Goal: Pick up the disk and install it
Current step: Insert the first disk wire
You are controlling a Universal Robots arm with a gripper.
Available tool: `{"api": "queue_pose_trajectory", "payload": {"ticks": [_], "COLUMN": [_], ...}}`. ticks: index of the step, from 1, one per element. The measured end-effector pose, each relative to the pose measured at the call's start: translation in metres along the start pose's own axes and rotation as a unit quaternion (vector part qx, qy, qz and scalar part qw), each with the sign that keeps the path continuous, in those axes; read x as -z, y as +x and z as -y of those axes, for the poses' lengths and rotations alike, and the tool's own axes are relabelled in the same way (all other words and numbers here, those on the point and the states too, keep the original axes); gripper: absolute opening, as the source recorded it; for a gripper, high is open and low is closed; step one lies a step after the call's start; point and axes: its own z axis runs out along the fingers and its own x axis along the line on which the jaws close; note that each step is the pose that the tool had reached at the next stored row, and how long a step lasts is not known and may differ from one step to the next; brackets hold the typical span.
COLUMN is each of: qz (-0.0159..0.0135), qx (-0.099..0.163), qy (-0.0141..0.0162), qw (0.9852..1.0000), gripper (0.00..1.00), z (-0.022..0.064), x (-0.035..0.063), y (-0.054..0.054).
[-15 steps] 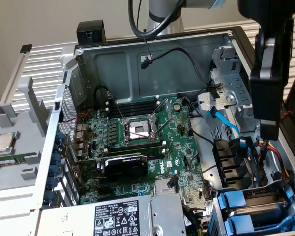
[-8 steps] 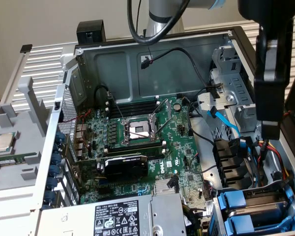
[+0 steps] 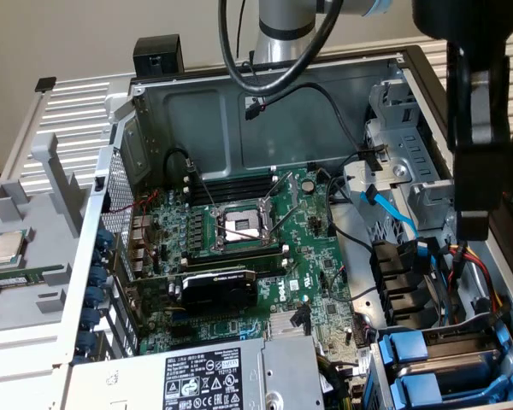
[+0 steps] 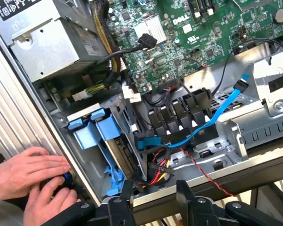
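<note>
A computer case [image 3: 222,111] lies open on a ribbed pale surface [image 3: 77,111]; its green motherboard [image 3: 325,256] reads Dell. The gripper [image 4: 158,205] hangs empty, fingers apart, near the disk [image 4: 119,153].

The arm [image 3: 282,30] poses the tool [image 4: 154,188] with fingers [image 4: 127,197] parted, gripping nothing.

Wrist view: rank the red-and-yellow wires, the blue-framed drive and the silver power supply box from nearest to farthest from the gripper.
1. red-and-yellow wires: just ahead of the open gripper, inside the case rim.
2. blue-framed drive: in the bay, near the person's hands.
3. silver power supply box: farthest, alongside the motherboard.
</note>
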Motion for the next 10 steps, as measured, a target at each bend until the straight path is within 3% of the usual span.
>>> {"api": "queue_pose_trajectory", "payload": {"ticks": [3, 4, 5, 6, 7, 10], "qz": [-0.0182, -0.0238, -0.0285, -0.0334, -0.0355, -0.0373], "qx": [0.01, 0.014, 0.016, 0.019, 0.02, 0.022], "qy": [0.0046, 0.0049, 0.0018, -0.0033, -0.0071, -0.0122], "qw": [0.9998, 0.9996, 0.9995, 0.9993, 0.9991, 0.999], "gripper": [0.49, 0.49, 0.49, 0.49, 0.49, 0.49], "z": [-0.0004, -0.0005, -0.0008, -0.0012, -0.0027, -0.0077], "x": [-0.0008, -0.0009, -0.001, -0.0009, -0.0008, -0.0004], "y": [-0.0001, 0.0, 0.0001, 0.0003, 0.0009, 0.0036]}}
